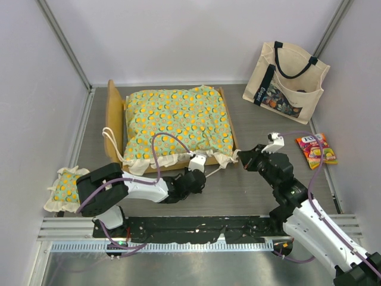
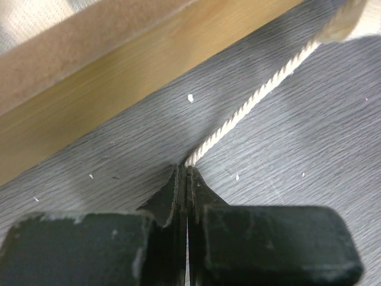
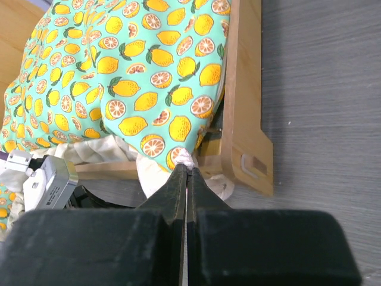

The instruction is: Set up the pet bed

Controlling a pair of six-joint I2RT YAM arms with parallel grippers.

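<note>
While the cushion is lying in the bed at the worktop's back left, the left tool is pinching its cord tight, and the right tool is clamping closed on a knot at the cushion's corner.

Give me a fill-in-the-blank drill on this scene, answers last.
The left gripper is ___ on the cord.
The tote has ___ handles.
The pillow lies beside the ___ arm's base.
The snack packet lies nearest the ___ arm.
Missing words: shut; black; left; right.
</note>
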